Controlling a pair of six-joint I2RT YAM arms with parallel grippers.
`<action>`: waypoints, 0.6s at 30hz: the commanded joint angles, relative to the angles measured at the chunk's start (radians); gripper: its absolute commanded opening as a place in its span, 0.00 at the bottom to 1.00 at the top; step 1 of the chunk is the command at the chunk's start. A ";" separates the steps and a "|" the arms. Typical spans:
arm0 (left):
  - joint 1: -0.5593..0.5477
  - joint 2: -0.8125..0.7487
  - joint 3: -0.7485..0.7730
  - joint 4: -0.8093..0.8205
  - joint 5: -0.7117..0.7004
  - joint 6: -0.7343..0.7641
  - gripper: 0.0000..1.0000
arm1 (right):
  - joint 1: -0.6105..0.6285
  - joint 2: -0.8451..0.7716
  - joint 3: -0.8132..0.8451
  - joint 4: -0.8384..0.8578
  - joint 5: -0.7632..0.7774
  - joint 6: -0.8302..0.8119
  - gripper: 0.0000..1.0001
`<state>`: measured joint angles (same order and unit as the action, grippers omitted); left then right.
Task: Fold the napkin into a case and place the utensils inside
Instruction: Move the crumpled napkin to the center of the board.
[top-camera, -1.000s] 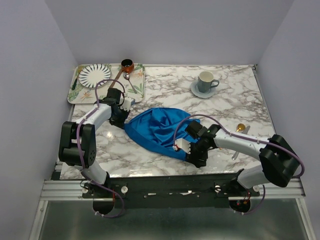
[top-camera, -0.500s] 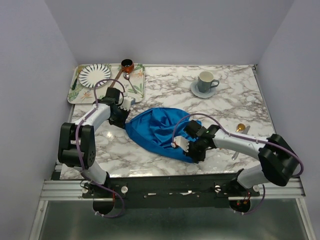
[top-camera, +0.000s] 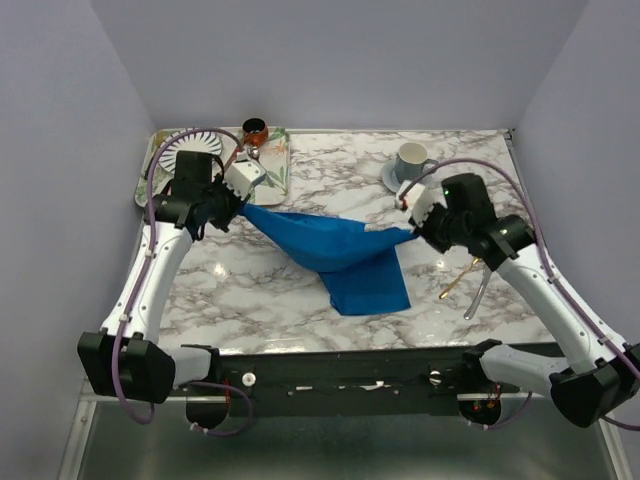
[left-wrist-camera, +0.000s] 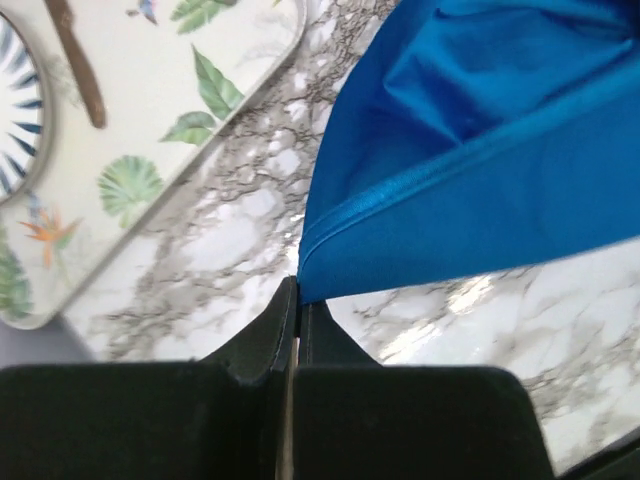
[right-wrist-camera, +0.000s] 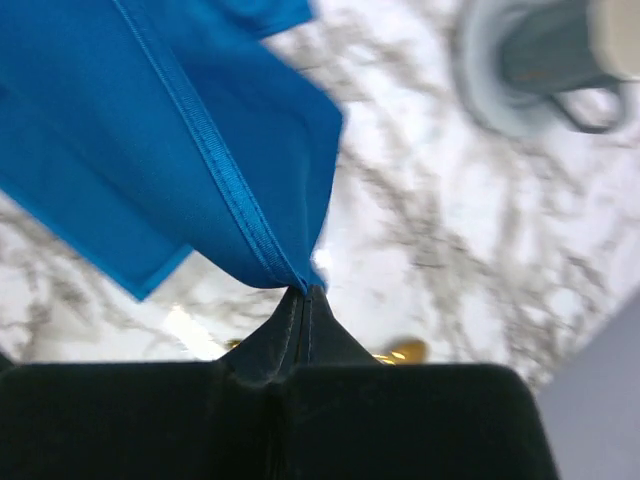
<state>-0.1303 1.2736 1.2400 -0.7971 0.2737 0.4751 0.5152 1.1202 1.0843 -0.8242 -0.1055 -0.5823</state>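
Napkin (top-camera: 340, 245) hanging taut, left fingers (left-wrist-camera: 262, 342) and right fingers (right-wrist-camera: 275, 337) pinching opposite corners, arms high.

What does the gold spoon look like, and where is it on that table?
On the marble table, look at the right side, nearer than the grey mug. The gold spoon lies there, slim and yellow-shining, just left of a silver utensil.
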 joint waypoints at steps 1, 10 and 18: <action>0.006 -0.098 0.001 -0.091 -0.060 0.281 0.00 | -0.124 -0.004 0.216 -0.020 0.085 -0.096 0.01; -0.075 -0.244 -0.146 -0.134 0.013 0.370 0.00 | -0.155 0.029 0.295 -0.062 0.077 -0.091 0.01; -0.278 -0.211 -0.460 -0.099 0.013 0.398 0.00 | -0.153 0.030 0.002 -0.110 -0.049 -0.111 0.01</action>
<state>-0.3122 1.0389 0.9112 -0.8806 0.2714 0.8330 0.3656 1.1431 1.1976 -0.8593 -0.0738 -0.6720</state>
